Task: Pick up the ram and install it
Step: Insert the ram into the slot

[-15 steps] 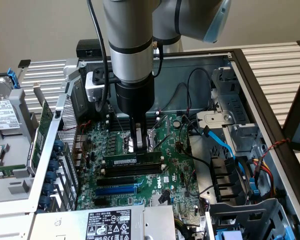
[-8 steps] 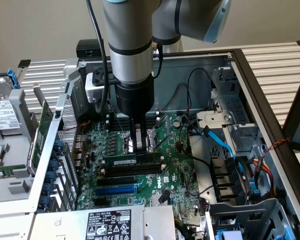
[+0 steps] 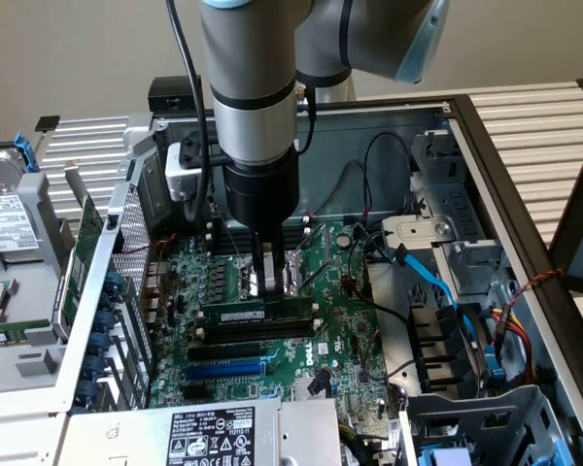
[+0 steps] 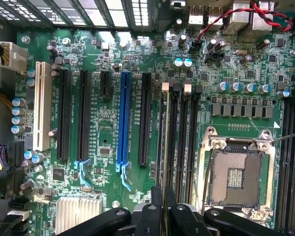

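**Operator:** How far along am I with the ram?

**Spotter:** Your pickup is done. The end effector [image 3: 263, 289] is clamped on the ram [image 3: 257, 313], gripping its top edge about midway along.

**Operator:** Where is it now?

**Spotter:** It stands on edge, level, in the middle of the motherboard [image 3: 345, 340]. It is at the black memory slots [image 4: 184, 142], between the processor socket [image 4: 236, 179] and the blue slot [image 4: 122, 118]. From the wrist you can see it running in line with those slots.

**Operator:** So it's installed?

**Spotter:** I wouldn't call it that. Its lower edge looks to be at a slot, but I cannot tell whether it is pressed home or latched. You haven't let go of it either.
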Controlling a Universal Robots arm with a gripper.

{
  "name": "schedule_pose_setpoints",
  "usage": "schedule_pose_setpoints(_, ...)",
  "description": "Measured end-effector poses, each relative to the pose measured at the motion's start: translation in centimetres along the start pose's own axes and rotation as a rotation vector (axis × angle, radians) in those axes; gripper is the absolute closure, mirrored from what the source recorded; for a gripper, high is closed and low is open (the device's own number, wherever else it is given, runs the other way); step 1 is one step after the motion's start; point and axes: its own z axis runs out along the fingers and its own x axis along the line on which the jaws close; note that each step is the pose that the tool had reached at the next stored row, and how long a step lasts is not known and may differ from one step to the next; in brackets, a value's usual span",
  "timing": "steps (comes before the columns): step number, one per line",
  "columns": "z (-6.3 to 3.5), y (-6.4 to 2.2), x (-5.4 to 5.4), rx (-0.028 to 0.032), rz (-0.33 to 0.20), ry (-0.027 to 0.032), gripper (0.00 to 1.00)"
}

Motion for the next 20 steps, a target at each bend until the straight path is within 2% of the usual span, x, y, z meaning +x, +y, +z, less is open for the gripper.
schedule_pose_setpoints(20, 0.42, 0.07, -0.05, -0.0003, 0.001, 0.0002, 0.86)
